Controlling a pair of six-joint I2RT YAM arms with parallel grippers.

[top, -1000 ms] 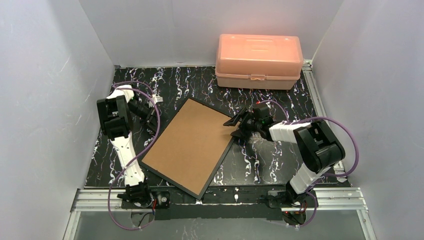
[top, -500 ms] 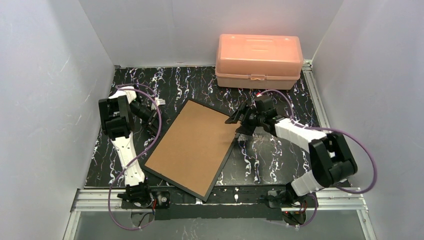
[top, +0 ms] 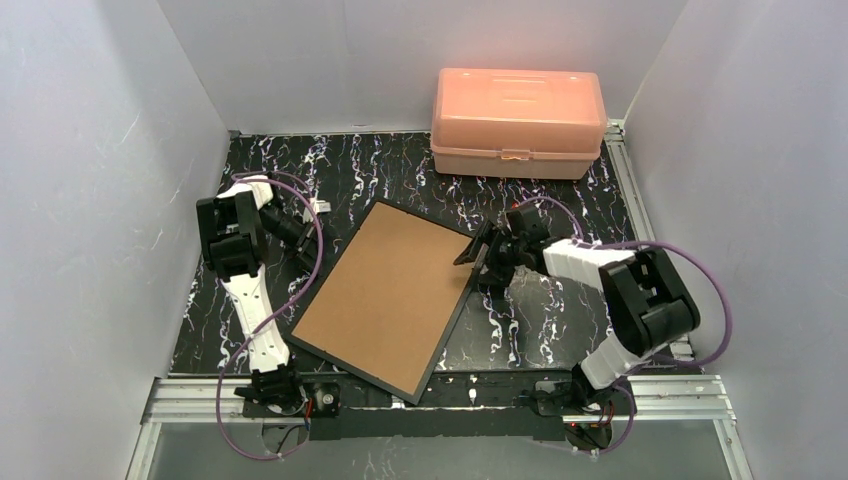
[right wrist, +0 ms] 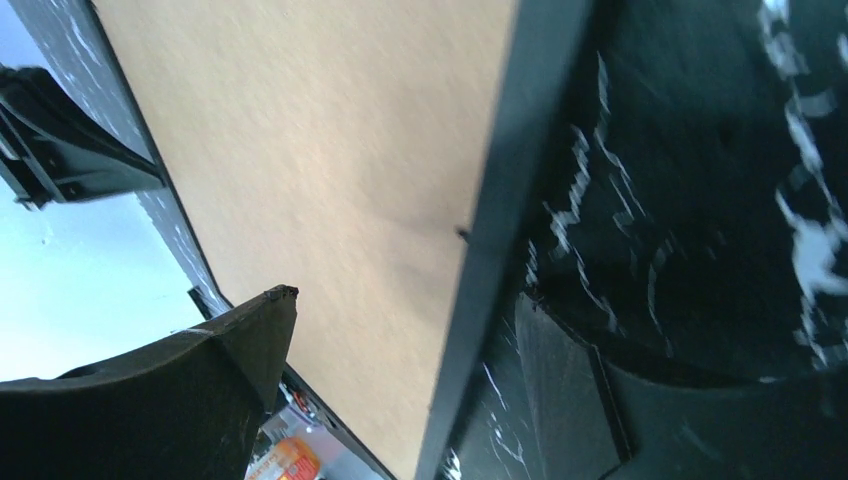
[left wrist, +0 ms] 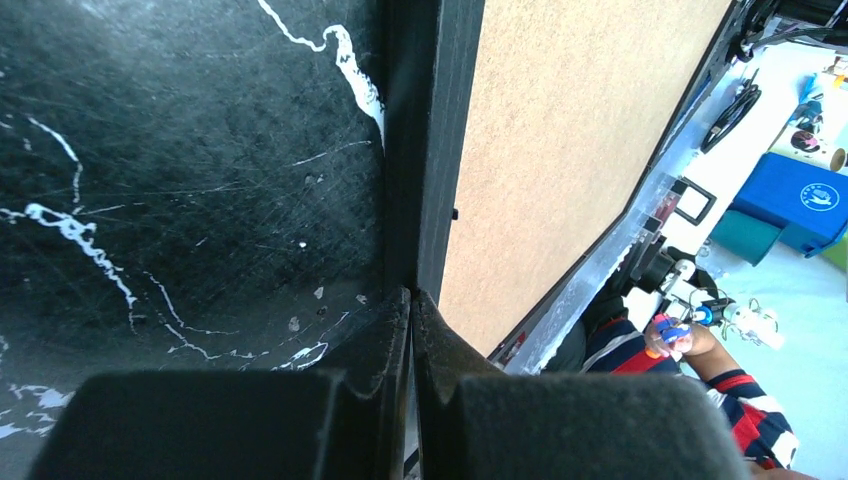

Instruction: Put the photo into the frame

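Observation:
The frame (top: 390,295) lies face down on the black marbled table, its brown fibreboard back up inside a thin black rim. The photo is not in view. My left gripper (top: 308,248) is shut and empty; in the left wrist view its tips (left wrist: 412,295) press against the outside of the frame's black rim (left wrist: 430,150). My right gripper (top: 480,255) is open at the frame's right edge. In the right wrist view (right wrist: 405,300) one finger (right wrist: 240,340) hangs over the brown back (right wrist: 330,150) and the other (right wrist: 565,380) is over the table outside the rim (right wrist: 500,200).
A closed pink plastic box (top: 518,120) stands at the back right against the wall. White walls close in both sides. A metal rail (top: 450,395) runs along the near edge, and the frame's near corner reaches it.
The frame has slid and turned slightly to the right. My right gripper swung back and then came down to straddle the frame's right edge. The left arm barely moved.

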